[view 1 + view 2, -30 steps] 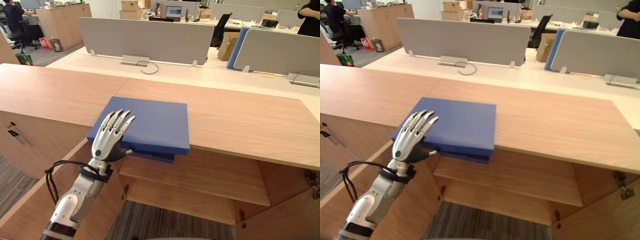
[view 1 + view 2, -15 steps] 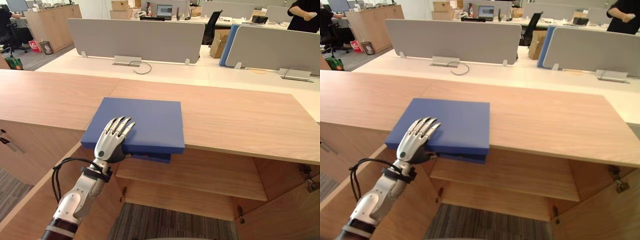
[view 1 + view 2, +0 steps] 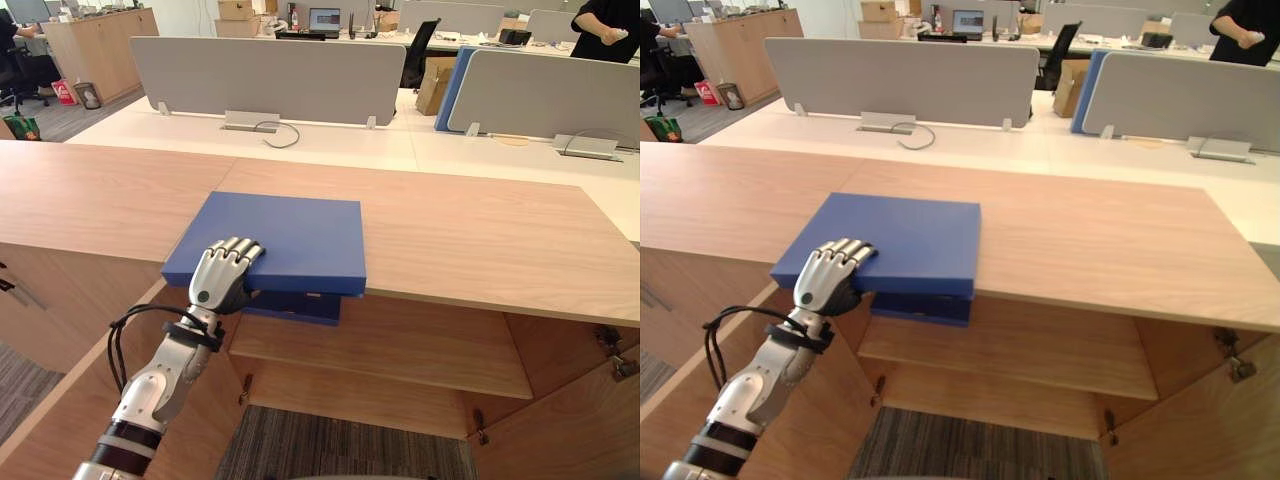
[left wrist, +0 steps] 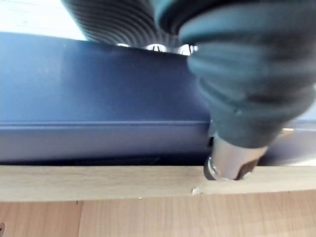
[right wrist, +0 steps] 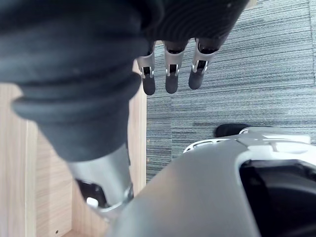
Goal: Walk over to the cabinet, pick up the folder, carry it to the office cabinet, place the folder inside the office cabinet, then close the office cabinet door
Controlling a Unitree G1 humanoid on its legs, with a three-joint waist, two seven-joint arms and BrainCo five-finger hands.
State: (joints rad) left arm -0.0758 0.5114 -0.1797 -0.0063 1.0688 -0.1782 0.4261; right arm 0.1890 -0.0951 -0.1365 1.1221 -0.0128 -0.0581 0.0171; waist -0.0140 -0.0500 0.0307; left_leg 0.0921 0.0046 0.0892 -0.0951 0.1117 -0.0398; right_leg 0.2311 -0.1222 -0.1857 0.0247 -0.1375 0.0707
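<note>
Here, centre left, your left hand [image 3: 220, 277], fingers flat a second ago, now curls over the near edge of the blue folder [image 3: 295, 230] on the cabinet top [image 3: 480, 240], so lifting seems next; right hand [image 5: 171, 74] hangs loose-fingered.

Open-plan office, desk dividers [image 3: 265, 80], wooden cabinets [image 3: 100, 40]

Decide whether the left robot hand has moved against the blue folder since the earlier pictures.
Yes. The left robot hand has drawn back toward the near edge of the folder; its fingers, flat on top before, now curl over that edge.
</note>
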